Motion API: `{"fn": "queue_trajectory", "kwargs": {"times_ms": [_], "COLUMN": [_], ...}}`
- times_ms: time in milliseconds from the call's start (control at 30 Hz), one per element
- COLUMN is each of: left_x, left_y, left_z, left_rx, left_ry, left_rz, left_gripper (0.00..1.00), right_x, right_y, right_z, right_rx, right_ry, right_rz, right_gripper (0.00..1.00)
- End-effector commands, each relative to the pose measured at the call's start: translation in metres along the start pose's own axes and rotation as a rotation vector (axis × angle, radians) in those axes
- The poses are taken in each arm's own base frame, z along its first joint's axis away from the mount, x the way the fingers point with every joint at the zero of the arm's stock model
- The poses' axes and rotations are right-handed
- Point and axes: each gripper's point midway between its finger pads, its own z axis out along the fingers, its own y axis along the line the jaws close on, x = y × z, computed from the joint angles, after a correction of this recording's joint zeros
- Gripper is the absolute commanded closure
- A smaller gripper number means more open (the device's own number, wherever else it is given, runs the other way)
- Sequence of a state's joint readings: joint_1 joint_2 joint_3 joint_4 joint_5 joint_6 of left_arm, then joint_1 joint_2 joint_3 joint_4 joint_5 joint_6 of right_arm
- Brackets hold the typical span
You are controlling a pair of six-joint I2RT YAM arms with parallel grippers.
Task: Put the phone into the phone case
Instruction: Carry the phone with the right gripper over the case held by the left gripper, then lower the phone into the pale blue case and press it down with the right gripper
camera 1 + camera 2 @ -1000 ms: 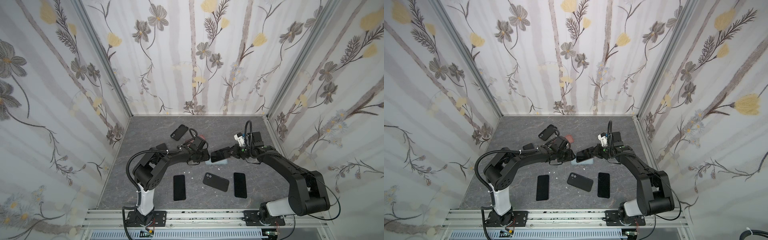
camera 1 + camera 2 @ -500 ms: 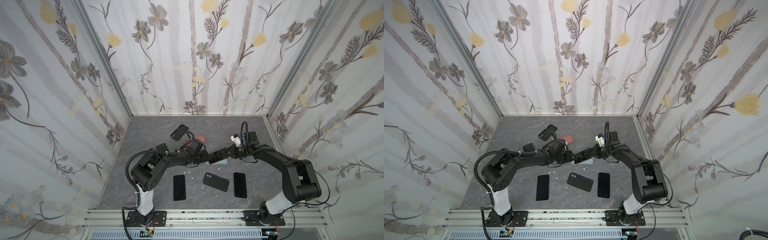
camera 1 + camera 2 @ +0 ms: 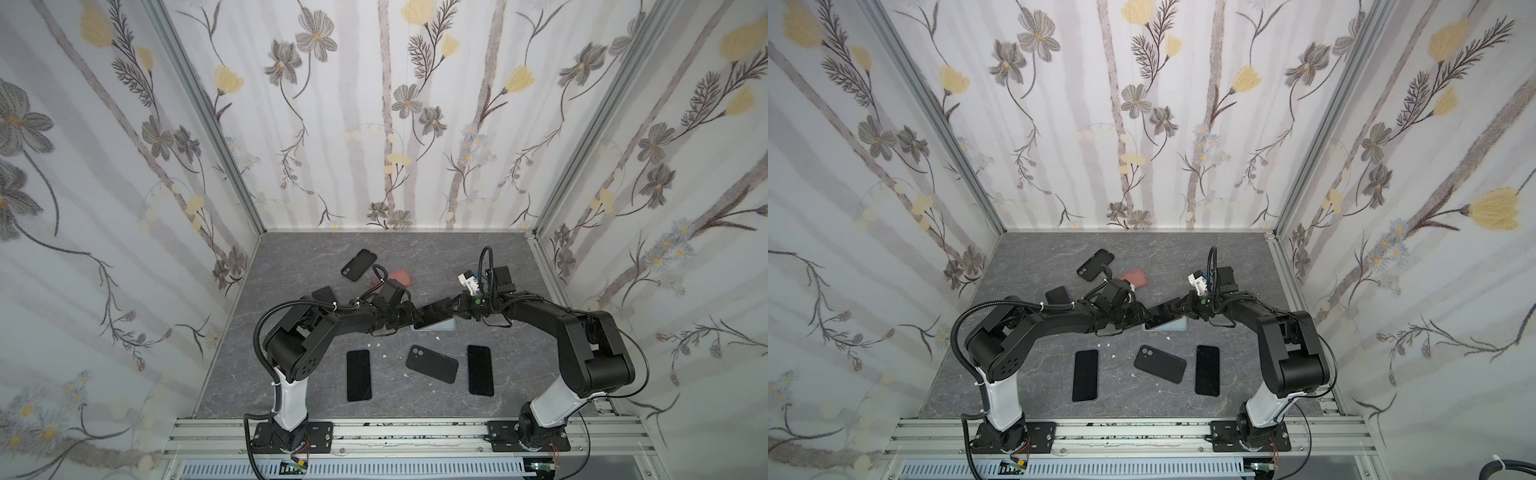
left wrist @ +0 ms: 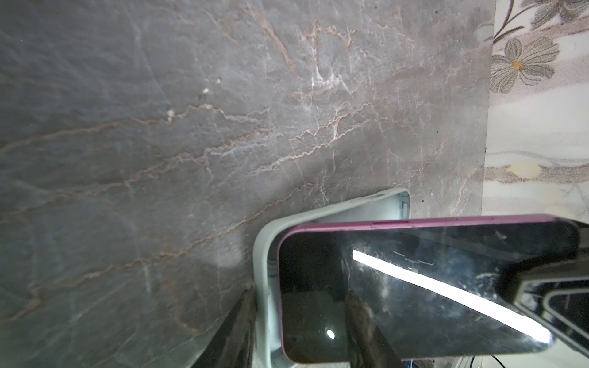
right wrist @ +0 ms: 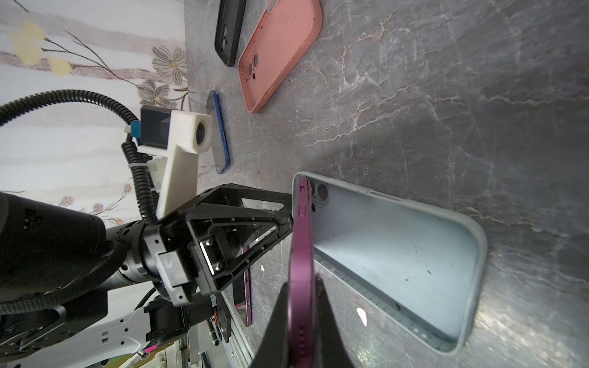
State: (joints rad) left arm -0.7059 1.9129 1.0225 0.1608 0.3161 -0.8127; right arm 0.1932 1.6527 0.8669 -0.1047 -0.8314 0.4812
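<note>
Right wrist view showed us the purple phone (image 5: pixel 301 255) tilted on edge, pinched tight by the right gripper (image 5: pixel 301 286), its far end meeting the camera end of the soft, round-cornered pale blue case (image 5: pixel 398 255). The left gripper (image 5: pixel 287 216) stood partly open astride that end; we saw no sure grip. Veined grey table (image 5: pixel 446 95) lay bare along the case's other sides. A pink case (image 5: pixel 280 47) and a blue phone (image 5: pixel 221 137) lay nearby.

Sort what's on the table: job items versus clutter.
Job:
- purple phone, held in the right gripper
- light blue case

Lying about:
- pink case
- black cases
- dark phones
- blue phone
</note>
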Motion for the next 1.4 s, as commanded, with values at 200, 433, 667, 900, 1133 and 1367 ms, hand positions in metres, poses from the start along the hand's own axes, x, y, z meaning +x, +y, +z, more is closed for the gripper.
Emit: {"fn": "queue_trajectory", "kwargs": {"times_ms": [200,433,667,900,1133,1367], "left_x": [0.009,0.022,0.023,0.024,0.020,0.018], "left_y": [0.011,0.014,0.006,0.015,0.017,0.018], "left_z": [0.003,0.009,0.007,0.005,0.002,0.002], "left_rx": [-0.021,-0.018,-0.010,-0.083,-0.124,-0.141], "left_ry": [0.027,0.061,0.062,0.066,0.065,0.070], "left_rz": [-0.077,-0.133,-0.126,-0.107,-0.080,-0.069], "left_gripper": [0.56,0.56,0.56,0.56,0.56,0.55], "right_x": [0.011,0.024,0.032,0.031,0.018,0.012], "right_y": [-0.013,-0.036,-0.052,-0.066,-0.062,-0.056], "right_z": [0.005,0.008,0.012,0.007,0.001,-0.005], "right_rx": [-0.040,-0.033,0.015,0.121,0.209,0.265], "right_ry": [0.001,-0.001,-0.002,-0.014,-0.020,-0.022], "right_rz": [0.043,0.103,0.122,0.108,0.054,0.014], "right_gripper": [1.00,0.98,0.95,0.86,0.70,0.61]}}
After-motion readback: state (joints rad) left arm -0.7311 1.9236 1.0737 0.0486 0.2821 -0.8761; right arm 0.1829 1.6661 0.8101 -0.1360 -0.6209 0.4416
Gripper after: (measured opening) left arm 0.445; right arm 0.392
